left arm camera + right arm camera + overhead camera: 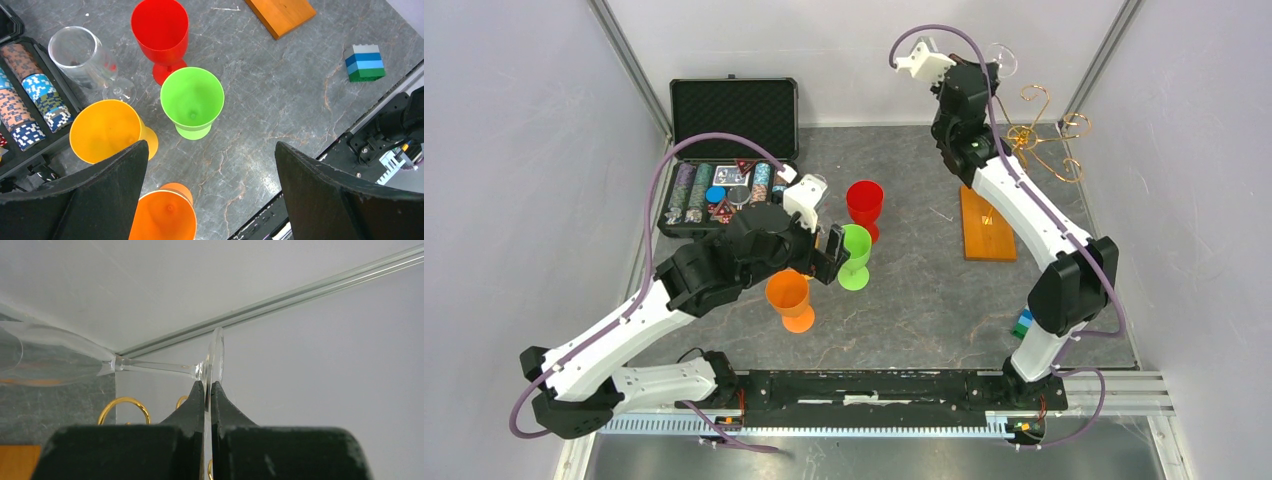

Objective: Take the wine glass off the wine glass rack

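Note:
My right gripper is shut on the round foot of a clear wine glass. It holds the glass on its side, with the bowl to the left. In the top view the right gripper is raised at the back, left of the gold wire wine glass rack. The glass foot shows beside the gripper. The rack's orange-brown wooden base lies on the table. Gold loops of the rack show behind the fingers. My left gripper is open and empty above the coloured cups.
Red, green, yellow and orange plastic goblets and a second clear glass stand mid-table. An open black chip case sits at the back left. A stack of toy blocks is near the right arm's base.

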